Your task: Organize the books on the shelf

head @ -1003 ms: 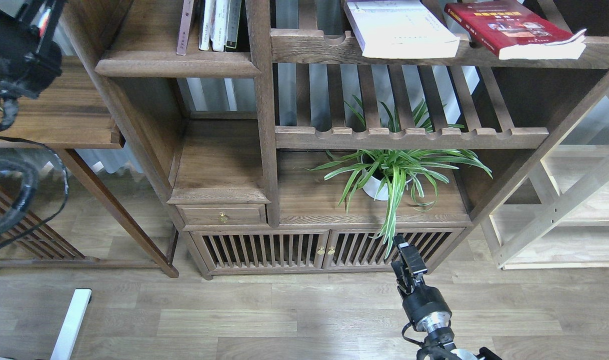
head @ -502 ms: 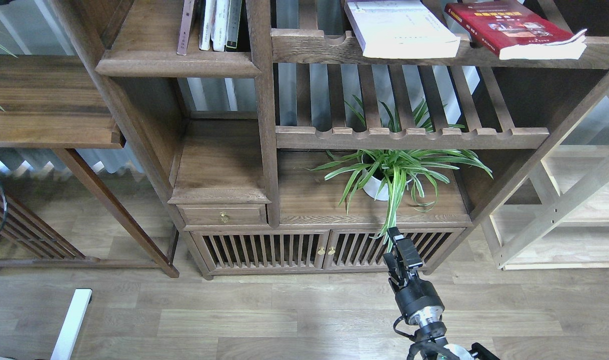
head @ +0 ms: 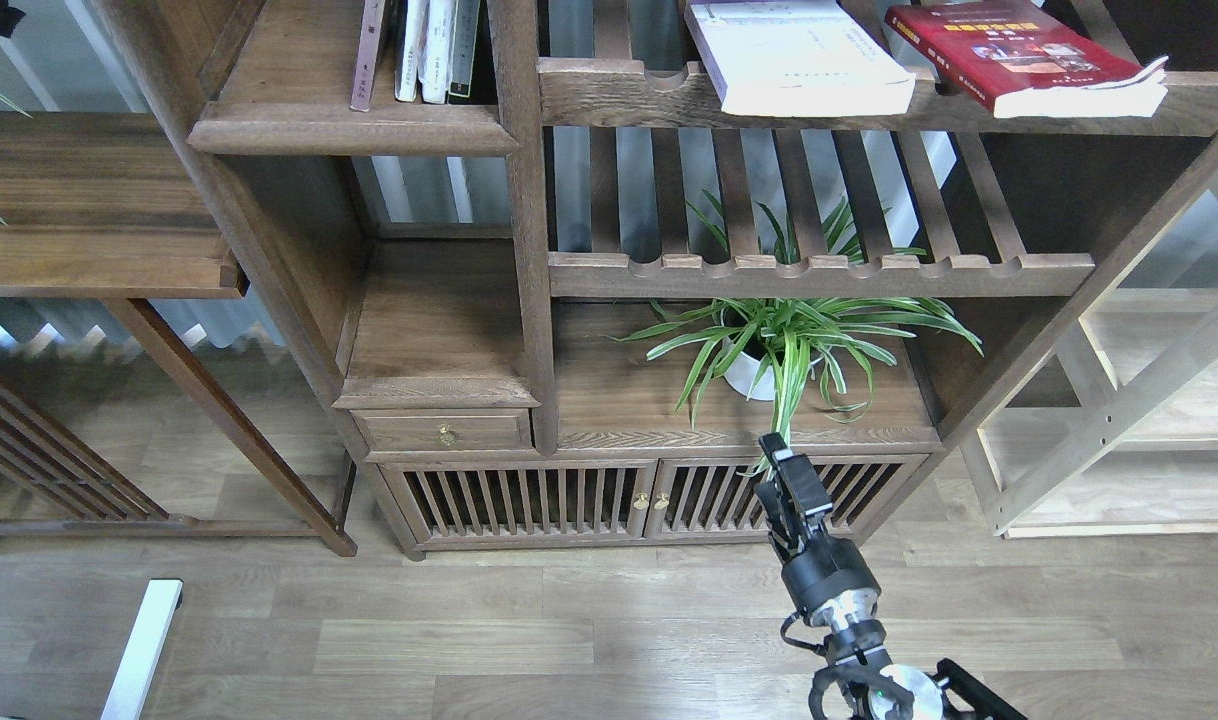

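while the right gripper (head: 784,478) hangs by the cabinet doors (head: 649,498)
white book (head: 799,55) and red book (head: 1024,55) lie flat up top (can't tell if the claw's clenched)

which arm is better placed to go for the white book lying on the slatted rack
Right, probably. The right hand is in view, low in front of the cabinet doors, on the same side as the white book lying flat on the slatted rack. The left hand is out of view. It is a long reach upward, though.
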{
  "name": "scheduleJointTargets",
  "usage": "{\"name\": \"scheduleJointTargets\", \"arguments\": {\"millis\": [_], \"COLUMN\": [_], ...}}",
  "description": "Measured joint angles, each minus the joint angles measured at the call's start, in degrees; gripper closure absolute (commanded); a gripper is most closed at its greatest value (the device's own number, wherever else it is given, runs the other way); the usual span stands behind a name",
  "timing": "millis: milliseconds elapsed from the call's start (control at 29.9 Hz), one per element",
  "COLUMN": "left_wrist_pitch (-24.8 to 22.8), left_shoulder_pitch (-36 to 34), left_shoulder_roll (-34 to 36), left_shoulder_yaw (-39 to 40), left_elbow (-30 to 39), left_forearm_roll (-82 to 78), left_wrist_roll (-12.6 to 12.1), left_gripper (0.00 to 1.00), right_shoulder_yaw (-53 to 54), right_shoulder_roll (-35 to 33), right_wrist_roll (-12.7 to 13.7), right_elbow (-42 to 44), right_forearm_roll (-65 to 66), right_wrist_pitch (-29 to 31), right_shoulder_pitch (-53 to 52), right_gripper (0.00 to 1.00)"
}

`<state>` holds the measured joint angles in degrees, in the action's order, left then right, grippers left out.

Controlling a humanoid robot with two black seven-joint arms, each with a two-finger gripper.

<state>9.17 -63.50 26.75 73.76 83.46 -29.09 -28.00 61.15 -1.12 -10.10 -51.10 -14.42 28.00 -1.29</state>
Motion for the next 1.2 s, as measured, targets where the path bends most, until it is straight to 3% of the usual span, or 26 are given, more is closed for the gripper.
{"name": "scheduleJointTargets", "arguments": {"millis": [201,635,836,1204], "left_wrist_pitch": [2.17,2.22,1.94,-4.41], "left_shoulder_pitch": [0.30,3.33,8.78,17.95], "left_shoulder_roll": [0.49,-1.69,-3.92,-10.89], "left_shoulder_yaw": [2.37,4.94,5.07,9.30], "left_elbow": [-0.83,-0.16,1.91,4.09], "left_forearm_roll": [-0.08,3.67,9.10,9.86], "left_wrist_roll": [0.00,0.00,0.00,0.00], "left_gripper": [0.01,0.01,0.01,0.01], "right_shoulder_yaw": [-0.67,-0.99,-0.82,0.40], "right_shoulder_roll": [0.01,-1.32,-1.89,-2.42], "right_wrist_roll": [0.17,0.76,0.79,0.79], "right_elbow": [-1.80,-2.05,-2.12,-6.93], "right_forearm_roll": [0.10,1.17,1.16,0.92], "right_wrist_pitch": [0.00,0.00,0.00,0.00], "right_shoulder_pitch": [-0.29,-2.58,-2.58,-3.22], "right_gripper": [0.01,0.01,0.01,0.01]}}
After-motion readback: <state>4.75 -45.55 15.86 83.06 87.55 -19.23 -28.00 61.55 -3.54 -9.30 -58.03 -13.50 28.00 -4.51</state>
